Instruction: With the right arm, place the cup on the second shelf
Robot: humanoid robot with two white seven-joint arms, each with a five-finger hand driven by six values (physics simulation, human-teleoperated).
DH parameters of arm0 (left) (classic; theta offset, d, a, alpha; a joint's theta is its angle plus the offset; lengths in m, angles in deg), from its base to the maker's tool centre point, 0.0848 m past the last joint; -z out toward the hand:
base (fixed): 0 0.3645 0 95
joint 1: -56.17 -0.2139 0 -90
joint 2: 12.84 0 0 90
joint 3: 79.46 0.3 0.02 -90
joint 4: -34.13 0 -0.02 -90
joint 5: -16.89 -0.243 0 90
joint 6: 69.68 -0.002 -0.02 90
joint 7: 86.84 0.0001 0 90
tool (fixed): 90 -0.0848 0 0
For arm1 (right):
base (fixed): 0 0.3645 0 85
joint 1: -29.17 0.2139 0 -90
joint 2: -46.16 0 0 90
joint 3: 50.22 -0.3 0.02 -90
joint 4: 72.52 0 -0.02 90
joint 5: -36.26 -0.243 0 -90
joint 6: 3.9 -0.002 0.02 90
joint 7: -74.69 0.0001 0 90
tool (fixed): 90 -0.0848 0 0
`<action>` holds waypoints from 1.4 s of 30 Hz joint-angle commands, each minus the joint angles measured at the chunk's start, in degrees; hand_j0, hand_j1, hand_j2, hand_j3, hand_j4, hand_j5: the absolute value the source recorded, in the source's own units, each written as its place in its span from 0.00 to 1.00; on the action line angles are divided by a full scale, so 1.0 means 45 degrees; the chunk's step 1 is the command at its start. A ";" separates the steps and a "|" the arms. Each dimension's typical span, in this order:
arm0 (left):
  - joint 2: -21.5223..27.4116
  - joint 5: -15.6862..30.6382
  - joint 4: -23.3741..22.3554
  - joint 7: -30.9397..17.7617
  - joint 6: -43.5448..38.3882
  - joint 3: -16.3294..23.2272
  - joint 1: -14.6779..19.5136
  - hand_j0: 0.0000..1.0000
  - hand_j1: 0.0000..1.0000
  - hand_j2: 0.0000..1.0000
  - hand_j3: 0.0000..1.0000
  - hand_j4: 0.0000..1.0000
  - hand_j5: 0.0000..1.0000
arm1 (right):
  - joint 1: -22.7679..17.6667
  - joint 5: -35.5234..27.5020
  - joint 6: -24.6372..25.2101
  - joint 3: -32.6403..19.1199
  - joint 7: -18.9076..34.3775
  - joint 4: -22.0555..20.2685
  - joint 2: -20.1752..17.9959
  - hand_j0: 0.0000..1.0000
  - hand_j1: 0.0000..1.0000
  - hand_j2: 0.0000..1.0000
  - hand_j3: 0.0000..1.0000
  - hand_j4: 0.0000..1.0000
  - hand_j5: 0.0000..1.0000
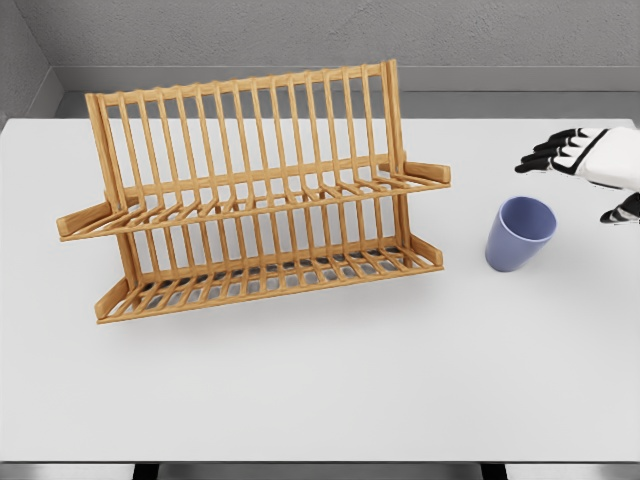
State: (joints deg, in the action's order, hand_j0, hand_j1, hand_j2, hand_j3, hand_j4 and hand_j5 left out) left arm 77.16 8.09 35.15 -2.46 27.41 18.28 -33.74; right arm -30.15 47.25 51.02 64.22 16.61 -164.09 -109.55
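Right hand spread wide, empty, right edge | cup upright on desk, ungrasped | risk: fingertip nudge topples cup before rack shelf 2.

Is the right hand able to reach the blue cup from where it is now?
Probably yes. The right hand hovers open just above and to the right of the cup, which stands upright on the table. Nothing lies between them; the wooden rack stands well to the left.
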 commanded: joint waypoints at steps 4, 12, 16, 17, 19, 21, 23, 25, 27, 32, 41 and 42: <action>0.0000 0.0003 -0.0011 -0.0002 -0.0013 -0.0002 0.0000 1.00 1.00 1.00 1.00 1.00 1.00 | 0.1544 -0.0022 0.0018 0.2731 0.0686 0.1403 0.1108 1.00 1.00 1.00 1.00 1.00 1.00; 0.0000 0.0003 -0.0011 -0.0002 0.0006 -0.0002 0.0000 1.00 1.00 1.00 1.00 1.00 1.00 | 0.1622 -0.0003 0.0018 0.2829 0.0686 0.1716 0.1303 1.00 1.00 1.00 1.00 1.00 1.00; 0.0000 0.0003 0.0008 -0.0002 0.0006 -0.0002 0.0000 1.00 1.00 1.00 1.00 1.00 1.00 | 0.1641 -0.0022 0.0018 0.2868 0.0686 0.1950 0.1537 1.00 1.00 1.00 1.00 1.00 1.00; 0.0000 0.0003 -0.0011 -0.0002 0.0006 -0.0002 0.0000 1.00 1.00 1.00 1.00 1.00 1.00 | 0.1856 -0.0002 0.0018 0.3023 0.0686 0.2028 0.1713 1.00 1.00 1.00 1.00 1.00 1.00; 0.0000 0.0003 0.0009 -0.0002 0.0006 -0.0002 0.0000 1.00 1.00 1.00 1.00 1.00 1.00 | 0.2149 -0.0002 0.0018 0.3414 0.0686 0.2263 0.1811 1.00 1.00 1.00 1.00 1.00 1.00; 0.0000 0.0003 -0.0011 -0.0002 0.0006 -0.0002 0.0000 1.00 1.00 1.00 1.00 1.00 1.00 | 0.2149 -0.0002 0.0018 0.3493 0.0686 0.2263 0.1811 1.00 1.00 1.00 1.00 1.00 1.00; 0.0000 0.0003 -0.0011 -0.0002 0.0006 -0.0002 0.0000 1.00 1.00 1.00 1.00 1.00 1.00 | 0.2149 -0.0002 0.0018 0.3493 0.0686 0.2263 0.1811 1.00 1.00 1.00 1.00 1.00 1.00; 0.0000 0.0003 -0.0011 -0.0002 -0.0013 -0.0002 0.0000 1.00 1.00 1.00 1.00 1.00 1.00 | 0.2149 -0.0002 0.0018 0.3688 0.0686 0.2380 0.1811 1.00 1.00 1.00 1.00 1.00 1.00; 0.0000 0.0003 0.0009 -0.0002 -0.0013 -0.0002 0.0000 1.00 1.00 1.00 1.00 1.00 1.00 | 0.2169 -0.0002 0.0018 0.3766 0.0686 0.2536 0.1830 1.00 1.00 1.00 1.00 1.00 1.00; 0.0000 0.0003 0.0009 -0.0002 0.0006 -0.0002 0.0000 1.00 1.00 1.00 1.00 1.00 1.00 | 0.2149 -0.0002 0.0018 0.3864 0.0686 0.2556 0.1850 1.00 1.00 1.00 1.00 1.00 1.00; 0.0000 0.0003 -0.0011 -0.0002 0.0006 -0.0002 0.0000 1.00 1.00 1.00 1.00 1.00 1.00 | 0.2149 -0.0003 0.0018 0.4118 0.0686 0.2634 0.1850 0.72 0.72 0.72 0.72 0.72 0.72; 0.0000 0.0003 0.0009 -0.0002 0.0006 -0.0002 0.0000 1.00 1.00 1.00 1.00 1.00 1.00 | 0.2149 -0.0003 0.0018 0.4118 0.0686 0.2634 0.1850 0.72 0.72 0.72 0.72 0.72 0.72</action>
State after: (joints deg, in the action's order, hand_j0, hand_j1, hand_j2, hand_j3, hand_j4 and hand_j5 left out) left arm 77.16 8.09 35.14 -2.46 27.41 18.28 -33.74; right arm -20.48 47.44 50.98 82.71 19.69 -152.34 -101.17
